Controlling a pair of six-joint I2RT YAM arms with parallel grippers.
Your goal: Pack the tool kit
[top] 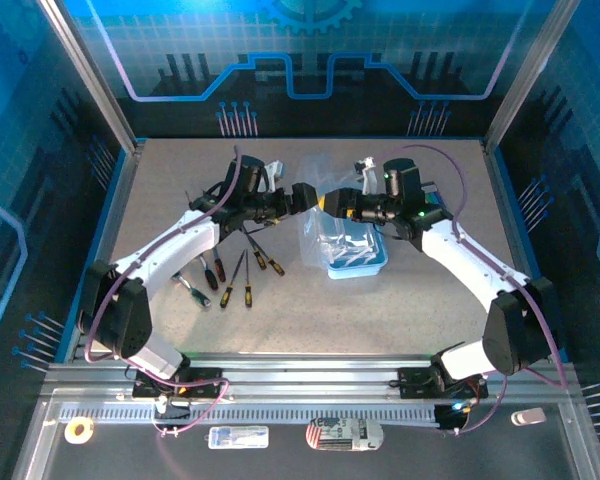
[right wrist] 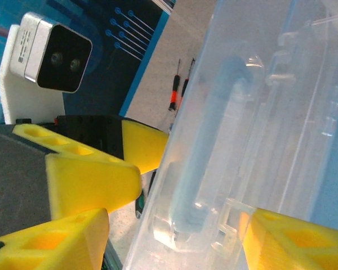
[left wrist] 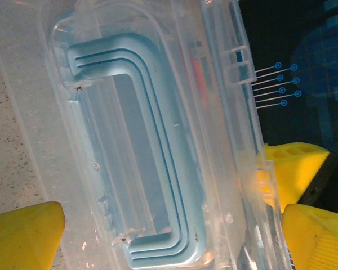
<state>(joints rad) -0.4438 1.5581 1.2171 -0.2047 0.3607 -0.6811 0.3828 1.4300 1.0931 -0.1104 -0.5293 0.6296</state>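
The raised clear lid of the blue tool case is straddled by the left gripper, which is spread wide and holds nothing. It is also flanked by the jaws of the right gripper; whether they pinch it cannot be told. The screwdrivers are laid just left of the case, shafts roughly near-to-far, nearer the left arm.

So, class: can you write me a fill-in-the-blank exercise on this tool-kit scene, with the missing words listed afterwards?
1. The tray inside the clear case is coloured ____.
2. In the top view, the screwdrivers lie on the table to the ____ of the case.
3. The left gripper and the right gripper both have ____ fingers.

Missing words: blue; left; yellow.
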